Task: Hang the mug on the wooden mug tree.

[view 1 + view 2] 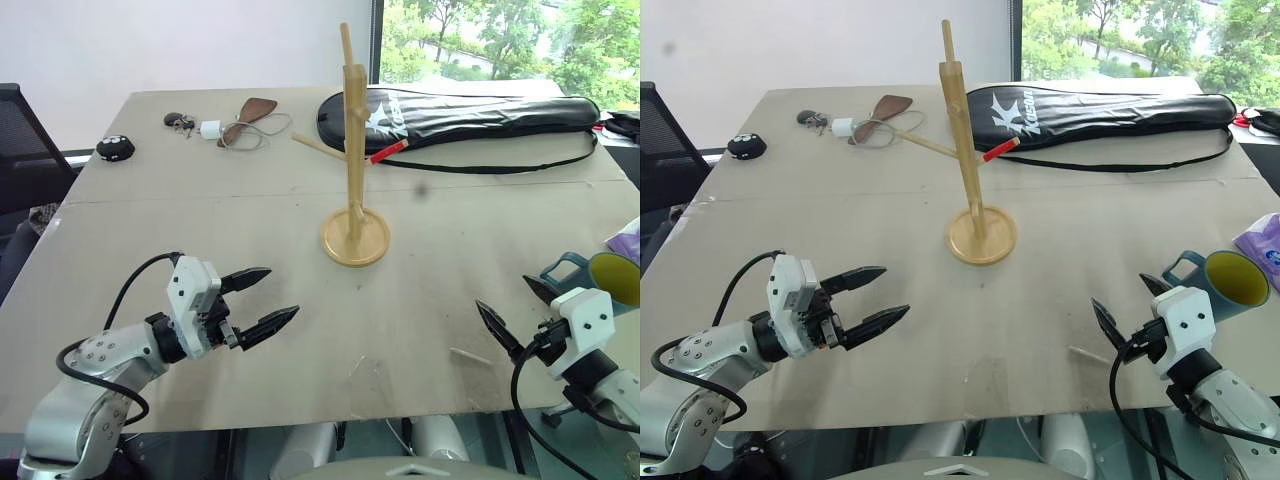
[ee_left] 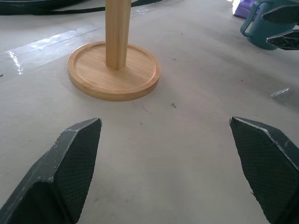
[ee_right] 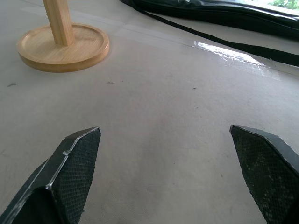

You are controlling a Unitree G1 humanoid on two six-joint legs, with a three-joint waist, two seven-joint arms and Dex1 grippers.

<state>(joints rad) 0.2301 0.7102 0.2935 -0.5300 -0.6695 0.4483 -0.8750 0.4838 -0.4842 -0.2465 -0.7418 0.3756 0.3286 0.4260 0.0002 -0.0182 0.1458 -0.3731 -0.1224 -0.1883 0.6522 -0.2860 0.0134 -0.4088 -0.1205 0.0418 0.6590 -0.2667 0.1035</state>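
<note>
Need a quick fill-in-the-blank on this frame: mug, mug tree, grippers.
1. The mug stands on its ____ on the table.
2. Both the left gripper and the right gripper are ____.
3. The wooden mug tree holds ____ mugs.
4. The mug stands nearest the ____ gripper.

Missing words: base; open; no; right

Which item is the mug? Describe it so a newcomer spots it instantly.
Start at the beige tabletop and go to its right edge, beside the right gripper. The small teal-blue mug with a yellow inside stands there, the table's only cup.
</note>
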